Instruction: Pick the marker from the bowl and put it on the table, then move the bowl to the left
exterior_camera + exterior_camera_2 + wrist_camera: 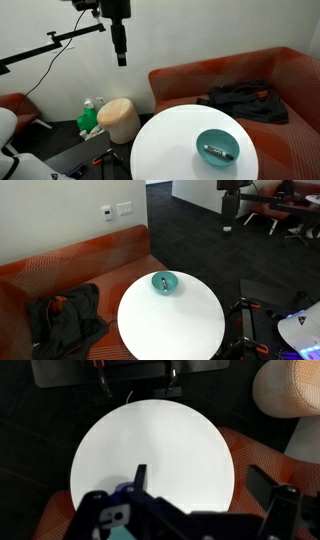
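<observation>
Currently the marker is seen lying inside the bowl, which is set toward three o'clock on the surface. Well above, the tool is held released, nothing gripped.

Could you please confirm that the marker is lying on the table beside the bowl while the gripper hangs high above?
Not quite: the marker lies inside the bowl, not beside it on the table, as an exterior view shows. The rest holds: the gripper does hang high above.
</observation>
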